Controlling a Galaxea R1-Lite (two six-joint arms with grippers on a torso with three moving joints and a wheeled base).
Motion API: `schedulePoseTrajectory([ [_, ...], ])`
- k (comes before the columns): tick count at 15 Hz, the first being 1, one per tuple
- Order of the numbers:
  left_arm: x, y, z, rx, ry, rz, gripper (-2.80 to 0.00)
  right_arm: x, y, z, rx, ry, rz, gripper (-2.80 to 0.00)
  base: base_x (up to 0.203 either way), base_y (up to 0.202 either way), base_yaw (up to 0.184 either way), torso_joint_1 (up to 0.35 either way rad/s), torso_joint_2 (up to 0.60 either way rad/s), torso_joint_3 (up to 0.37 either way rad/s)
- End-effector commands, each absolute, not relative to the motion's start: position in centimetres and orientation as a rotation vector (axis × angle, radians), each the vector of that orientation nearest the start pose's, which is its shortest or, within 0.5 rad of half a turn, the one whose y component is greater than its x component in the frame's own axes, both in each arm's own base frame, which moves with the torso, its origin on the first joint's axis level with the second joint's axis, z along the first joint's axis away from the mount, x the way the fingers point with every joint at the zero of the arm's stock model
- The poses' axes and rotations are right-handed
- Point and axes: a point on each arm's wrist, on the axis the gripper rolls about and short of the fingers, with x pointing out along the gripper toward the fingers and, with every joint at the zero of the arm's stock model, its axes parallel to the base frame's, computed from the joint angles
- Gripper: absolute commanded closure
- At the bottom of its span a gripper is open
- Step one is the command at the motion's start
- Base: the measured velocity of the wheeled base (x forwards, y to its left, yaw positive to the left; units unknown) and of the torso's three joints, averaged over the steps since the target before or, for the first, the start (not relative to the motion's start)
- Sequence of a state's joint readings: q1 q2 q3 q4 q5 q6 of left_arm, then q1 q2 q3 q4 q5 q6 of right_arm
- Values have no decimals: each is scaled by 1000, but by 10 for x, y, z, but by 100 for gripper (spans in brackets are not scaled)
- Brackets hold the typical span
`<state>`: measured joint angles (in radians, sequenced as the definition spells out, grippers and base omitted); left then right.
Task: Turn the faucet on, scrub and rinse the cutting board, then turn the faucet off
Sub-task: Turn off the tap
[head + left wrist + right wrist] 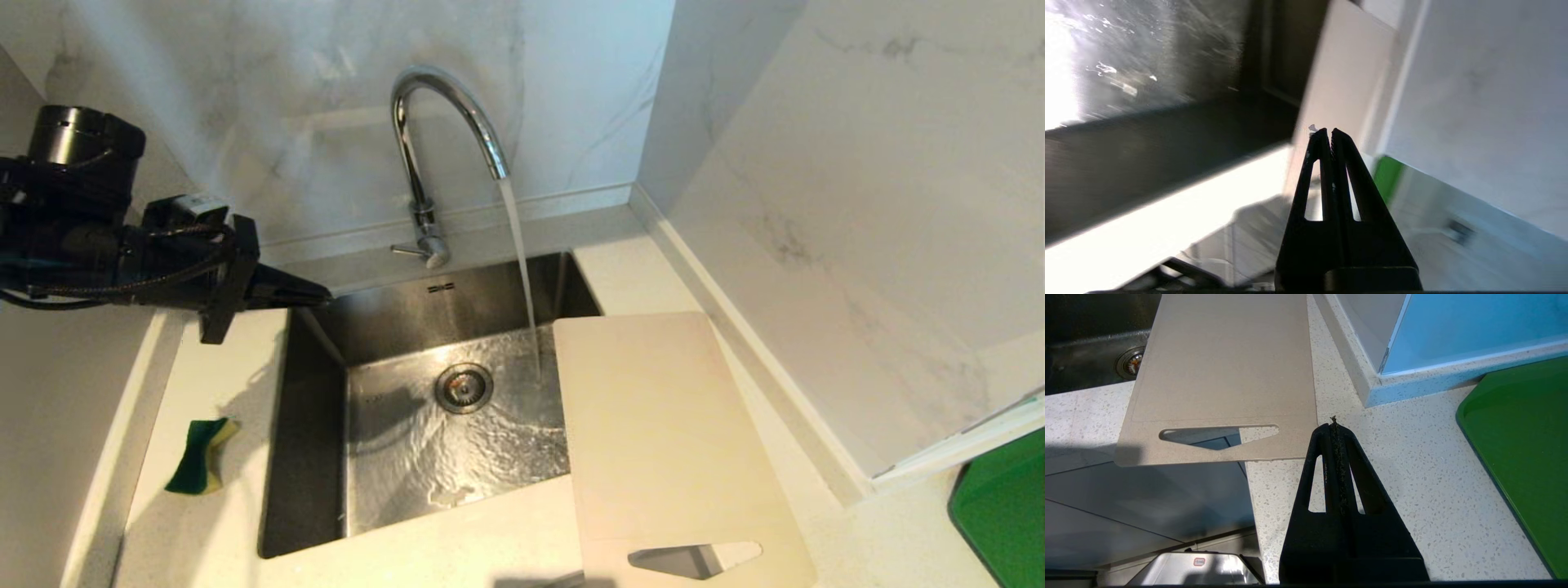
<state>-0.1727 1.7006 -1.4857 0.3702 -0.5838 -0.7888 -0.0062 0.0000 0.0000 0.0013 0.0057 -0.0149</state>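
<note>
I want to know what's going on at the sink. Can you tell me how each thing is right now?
faucet: on, water running.
sink: wet, water swirling round the drain.
cutting board: flat, one end over the sink, handle end past the counter edge.
sponge: lying on the counter, untouched.
left gripper: shut, empty.
right gripper: shut, empty, over the counter.

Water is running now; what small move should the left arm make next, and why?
Probably swing the shut, empty left gripper down to the sponge on the counter: the faucet already pours into the sink, beside the cutting board, so scrubbing comes next.
</note>
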Motion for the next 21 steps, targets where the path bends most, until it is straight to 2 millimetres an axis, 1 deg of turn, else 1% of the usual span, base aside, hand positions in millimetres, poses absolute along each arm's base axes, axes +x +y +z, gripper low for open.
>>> schedulePoseTrajectory([
  [1, 318, -83, 270, -917, 914, -524, 0, -23, 0, 75, -15, 2, 0, 0, 0, 0, 0, 0, 0, 0],
  [4, 343, -94, 258, -1014, 916, -556, 0, -23, 0, 75, -15, 2, 0, 0, 0, 0, 0, 0, 0, 0],
  [5, 354, -97, 253, -1037, 883, -574, 0, -23, 0, 75, -15, 2, 0, 0, 0, 0, 0, 0, 0, 0],
  [7, 369, -101, 249, -1076, 772, -636, 0, -23, 0, 75, -15, 2, 0, 0, 0, 0, 0, 0, 0, 0],
  [9, 380, -103, 235, -1092, 650, -707, 0, -23, 0, 75, -15, 2, 0, 0, 0, 0, 0, 0, 0, 0],
  [11, 391, -106, 221, -1107, 569, -760, 0, -23, 0, 75, -12, 2, 0, 0, 0, 0, 0, 0, 0, 0],
  [16, 408, -112, 190, -1098, 422, -852, 0, -23, 0, 75, -12, 2, 0, 0, 0, 0, 0, 0, 0, 0],
  [18, 416, -114, 174, -1083, 404, -864, 0, -23, 0, 75, -11, 2, 0, 0, 0, 0, 0, 0, 0, 0],
  [21, 424, -116, 158, -1053, 402, -864, 0, -23, 0, 75, -11, 2, 0, 0, 0, 0, 0, 0, 0, 0],
])
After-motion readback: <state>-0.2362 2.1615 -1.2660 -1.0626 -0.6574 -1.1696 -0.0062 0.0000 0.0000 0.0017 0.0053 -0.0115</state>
